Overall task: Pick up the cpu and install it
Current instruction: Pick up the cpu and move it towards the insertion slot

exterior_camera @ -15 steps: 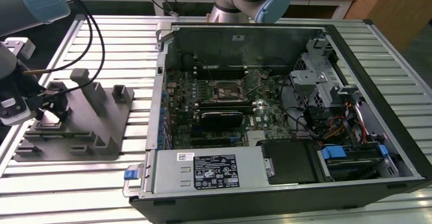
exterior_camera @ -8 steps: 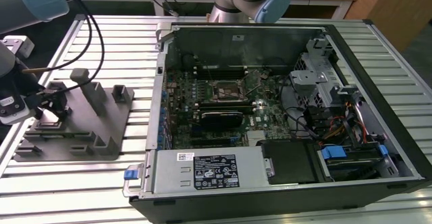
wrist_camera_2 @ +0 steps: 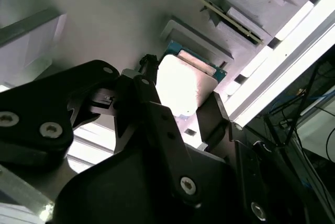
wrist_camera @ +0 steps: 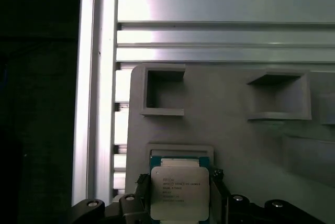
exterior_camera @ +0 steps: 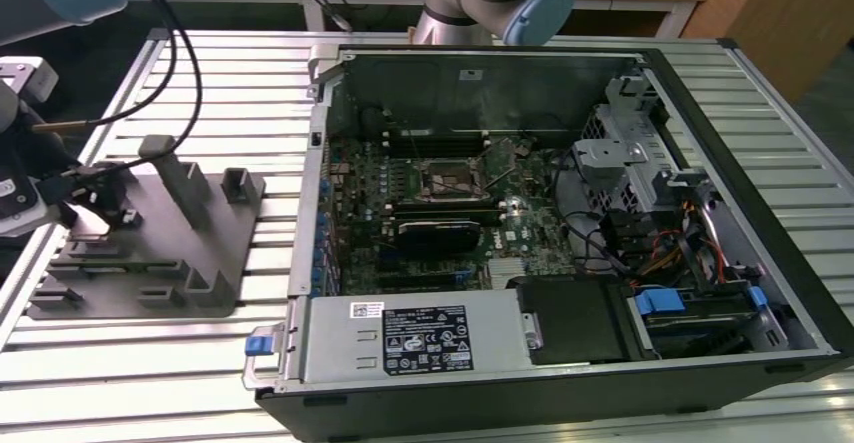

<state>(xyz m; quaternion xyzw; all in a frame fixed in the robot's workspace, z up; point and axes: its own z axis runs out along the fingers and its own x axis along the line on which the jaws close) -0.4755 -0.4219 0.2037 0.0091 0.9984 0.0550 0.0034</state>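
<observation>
Gripper [wrist_camera: 180, 205] jaws about half open on cpu [wrist_camera: 179, 190], one finger on each of two opposite edges. Silver top has several lines of small dark print, with a green board edge showing past it. The cpu is at a square pocket of the grey tray [wrist_camera: 230, 114]; whether it is lifted clear, cannot tell. Slatted metal table [wrist_camera: 220, 9] lies beyond. In the exterior view, an open computer case [exterior_camera: 747, 163] sits to the tray's right, its socket [exterior_camera: 447, 178] well apart from the cpu. Power supply [exterior_camera: 334, 348] carries a white barcode sticker and a black label.

Claw [wrist_camera_2: 180, 98] clamps cpu [wrist_camera_2: 184, 80] btw 2 fingers [wrist_camera_2: 138, 88], over grey tray [wrist_camera_2: 104, 14].
</observation>
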